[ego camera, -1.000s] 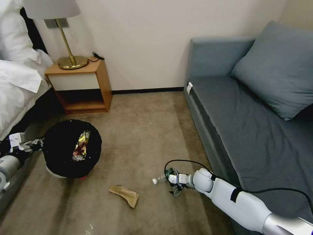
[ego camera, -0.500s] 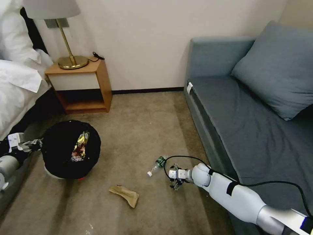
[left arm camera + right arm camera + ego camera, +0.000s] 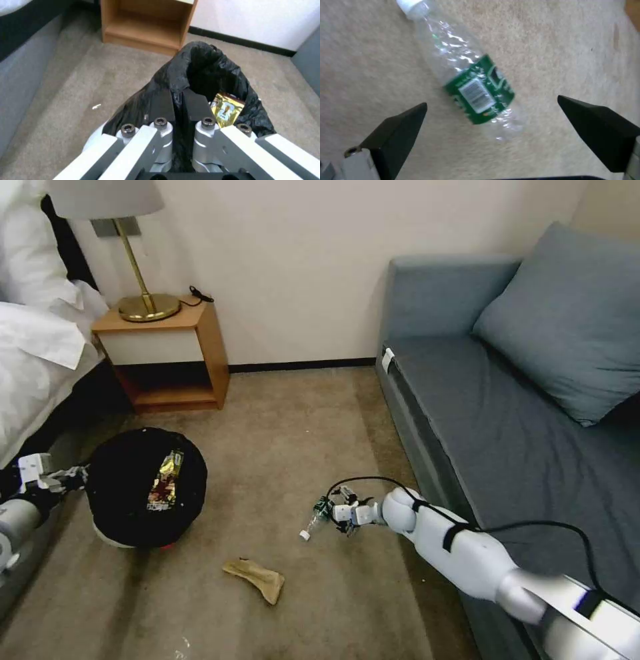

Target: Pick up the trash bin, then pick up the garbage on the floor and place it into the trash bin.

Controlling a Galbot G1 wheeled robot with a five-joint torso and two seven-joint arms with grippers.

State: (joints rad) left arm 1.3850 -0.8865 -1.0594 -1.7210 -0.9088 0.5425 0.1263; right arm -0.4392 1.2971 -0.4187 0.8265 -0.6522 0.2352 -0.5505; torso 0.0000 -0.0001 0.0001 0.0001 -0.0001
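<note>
- The right arm is drifting slightly toward the tan paper's side of the carpet and reaching farther out, toward the wall; its elbow is stretching out as it goes.
- The right gripper (image 3: 338, 511) is closing in on the clear plastic bottle (image 3: 315, 515), now right at the green-labelled end where a second ago it was hanging nearer to me, short of it.
- The bottle is lying a little farther out on the carpet than a second ago, cap pointing down-left.
- In the right wrist view the bottle (image 3: 470, 85) is sitting between the wide-spread fingers (image 3: 396, 127).
</note>
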